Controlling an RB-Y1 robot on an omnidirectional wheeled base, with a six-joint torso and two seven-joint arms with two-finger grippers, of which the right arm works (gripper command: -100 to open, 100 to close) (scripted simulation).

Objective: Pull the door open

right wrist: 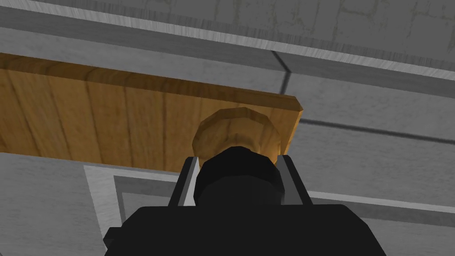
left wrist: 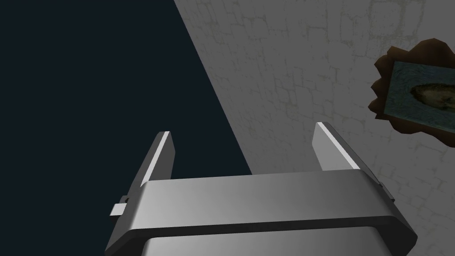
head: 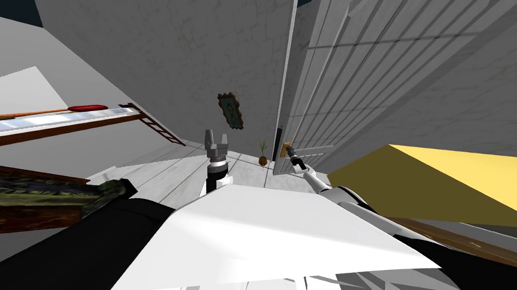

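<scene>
Here, well to the left of our fingers, a green and brown mottled thing (head: pixel 44 194) lies low. Above it rests a long red object (head: pixel 88 108).

Next come our left fingers (left wrist: pixel 334 149), raised on an upright arm. They stand wide apart with nothing between them, well away from the door. Up and to the right of them, a dark-framed picture (head: pixel 230 110) hangs on the grey wall. Lower down, a small potted plant (head: pixel 262 155) sits on the pale floor between our two sets of fingers, nearer the right ones.

Our right fingers (right wrist: pixel 289 175) are at the door's knob (right wrist: pixel 240 129). They are closed on it, one pressing each side of its dark round front part. Just past the fingertips is the knob's wooden collar. Behind that, a wooden plate (right wrist: pixel 111 120) lies flat against the door and stretches away to one side of the fingers.

The door (head: pixel 367 67) itself is grey and panelled and rises beyond the right fingers. Its light free edge stands just to their left, and we cannot tell how far it is ajar. Farther right of those fingers lies a large yellow block (head: pixel 457 182).
</scene>
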